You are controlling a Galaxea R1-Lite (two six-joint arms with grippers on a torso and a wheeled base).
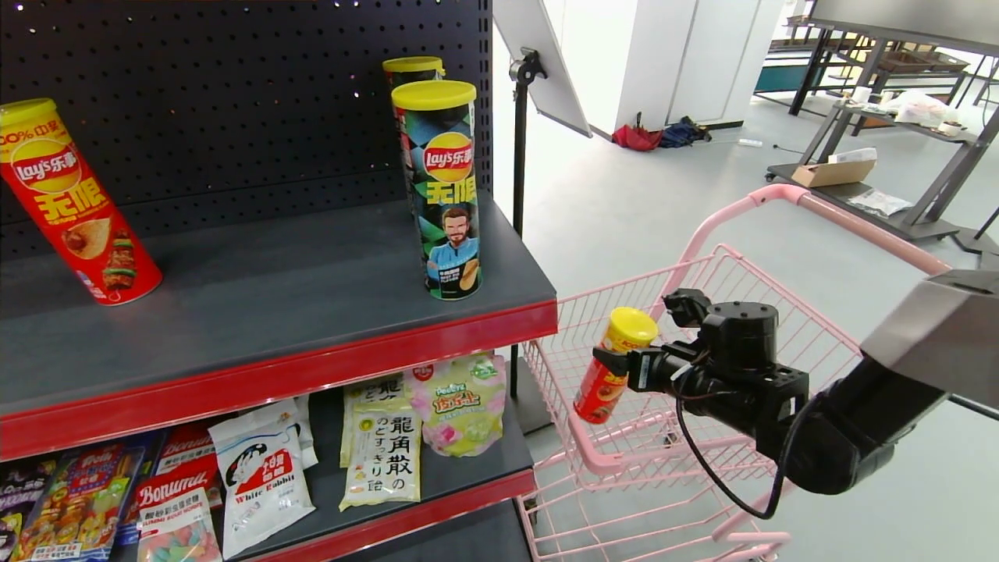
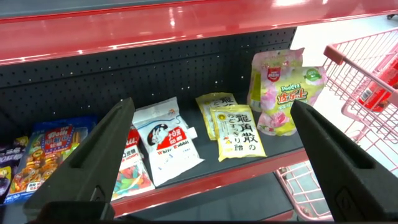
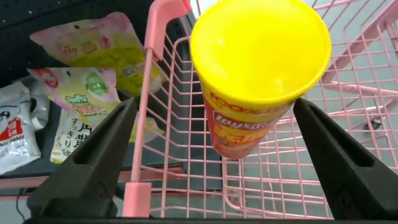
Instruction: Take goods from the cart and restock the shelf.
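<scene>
The right gripper [image 1: 615,361] was open around 1 red chip can [image 1: 601,394], tilted in the pink cart [image 1: 780,193] beside the shelf [image 1: 273,312]. The left gripper [image 2: 211,102] had its fingers wide apart, facing the snack bags [image 2: 171,140] on the lower level.

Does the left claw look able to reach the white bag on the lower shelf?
Probably yes: the left claw is open, facing the white bag, with nothing between them.

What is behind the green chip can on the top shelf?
A second yellow-lidded can stands right behind the green can; its lid and upper part can be seen, the rest is covered. Behind both is the black pegboard.
</scene>
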